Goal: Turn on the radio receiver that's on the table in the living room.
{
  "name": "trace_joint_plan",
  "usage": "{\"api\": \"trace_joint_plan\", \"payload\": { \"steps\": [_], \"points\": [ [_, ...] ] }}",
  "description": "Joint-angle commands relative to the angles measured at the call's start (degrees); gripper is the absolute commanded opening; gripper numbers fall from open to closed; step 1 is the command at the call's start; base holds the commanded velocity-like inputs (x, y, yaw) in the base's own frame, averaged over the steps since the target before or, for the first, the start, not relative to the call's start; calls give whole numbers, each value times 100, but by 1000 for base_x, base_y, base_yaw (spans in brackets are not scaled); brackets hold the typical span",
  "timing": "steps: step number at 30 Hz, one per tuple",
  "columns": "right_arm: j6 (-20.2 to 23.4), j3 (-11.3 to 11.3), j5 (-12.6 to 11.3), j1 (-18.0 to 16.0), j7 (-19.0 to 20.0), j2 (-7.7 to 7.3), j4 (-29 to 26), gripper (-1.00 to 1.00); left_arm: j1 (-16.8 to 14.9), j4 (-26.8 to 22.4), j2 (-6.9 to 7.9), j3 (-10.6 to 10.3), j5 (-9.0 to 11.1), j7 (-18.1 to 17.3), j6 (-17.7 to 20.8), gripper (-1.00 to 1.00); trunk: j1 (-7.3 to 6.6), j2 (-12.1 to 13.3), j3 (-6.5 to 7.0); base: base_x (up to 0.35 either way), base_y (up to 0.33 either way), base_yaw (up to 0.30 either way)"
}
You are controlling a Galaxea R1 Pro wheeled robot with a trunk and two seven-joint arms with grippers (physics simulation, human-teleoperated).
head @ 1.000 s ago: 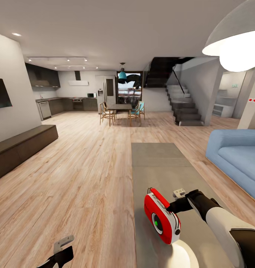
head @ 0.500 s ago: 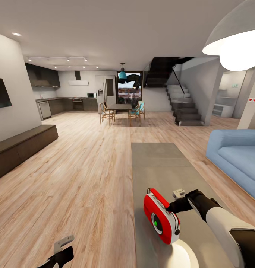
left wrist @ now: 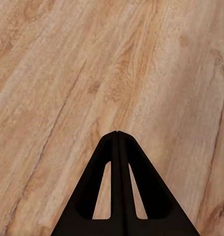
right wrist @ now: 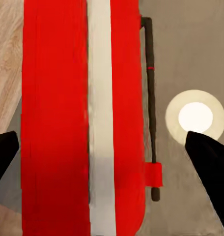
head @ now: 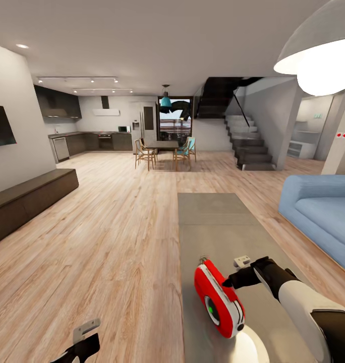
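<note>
At the lower left of the frame the left gripper (head: 84, 337) hung low over the wood floor (head: 102, 242); in its wrist view its two black fingers met at a single point, closed on nothing (left wrist: 117, 133). Left of centre, well back, a dark low cabinet (head: 29, 199) ran along the wall.

In the lower middle, the grey table (head: 213, 222) stretched away from the robot, and the radio receiver (head: 219, 299) sat near its close end, towards the table's left edge. The red body leaned further over than a moment before, its green-lit dial turned more downward and its face seen more edge-on.

Just right of it, the right arm reached in from the lower right corner, forearm angled toward the radio, the right gripper (head: 232, 280) at the radio's upper back edge. In the wrist view its dark fingertips (right wrist: 210, 162) stood wide apart on either side of the red casing (right wrist: 82, 118), open around it, and I could not tell whether they touched it.

Further right lay the light blue sofa (head: 321, 212), with the white pendant lamp (head: 319, 55) above.
</note>
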Motion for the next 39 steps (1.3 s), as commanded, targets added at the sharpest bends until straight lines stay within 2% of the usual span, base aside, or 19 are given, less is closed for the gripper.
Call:
{"api": "trace_joint_plan", "payload": {
  "steps": [1, 12, 25, 28, 30, 32, 39],
  "points": [
    [0, 0, 0, 0, -1, 0, 0, 100, 1, 0, 0, 0, 0, 0, 0, -100, 0, 0, 0, 0, 0, 0],
    [1, 0, 0, 0, -8, 0, 0, 100, 3, -2, 37, 0, -3, -9, -8, -100, 0, 0, 0, 0, 0, 0],
    [0, -4, 18, 0, -69, 0, 0, 100, 3, 0, 69, -3, -18, -8, -9, -100, -286, 521, 233, 0, 0, 0],
    [0, -1, 22, 0, -71, 0, -4, 100, 5, 0, 67, -2, -139, -9, -4, -100, -351, 642, 287, 0, 0, 0],
    [0, -5, 22, 0, -75, 0, -6, 100, 3, 0, 62, -1, -365, -9, 4, -100, -395, 722, 323, 0, 0, 0],
    [0, -7, 21, 0, -78, 0, -8, 100, 0, 0, 58, 4, -496, -9, 7, -100, -439, 802, 359, 0, 0, 0],
    [0, -1, 22, 0, -81, 0, -9, 100, 0, 0, 61, 38, -580, -31, -23, -100, -593, 1083, 485, -2, 26, 0]
  ]
}}
